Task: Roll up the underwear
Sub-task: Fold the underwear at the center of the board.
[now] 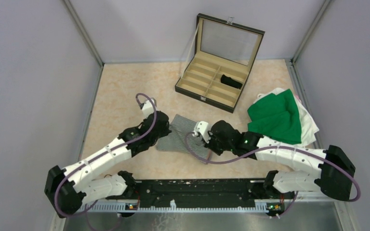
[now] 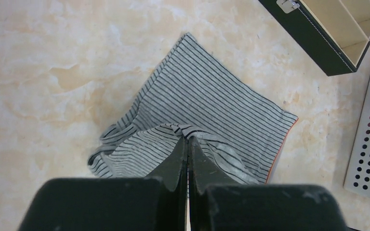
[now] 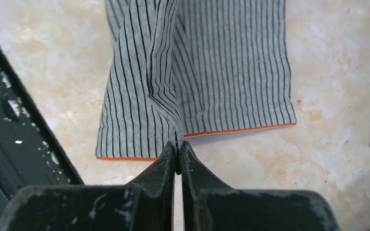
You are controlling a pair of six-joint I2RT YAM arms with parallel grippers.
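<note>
Grey, black-striped underwear on the beige marbled table, centre of the top view, pinched from both sides.
Lies mostly flat, orange-trimmed hem toward the right arm, one edge bunched. Left gripper closed on a raised fold, low in the middle of its wrist view; right gripper closed on the hem, fabric drawn into a ridge toward the tips. At upper centre, open compartmented case with black underwear in a right-hand compartment. At right, green cloth over white cloth.
</note>
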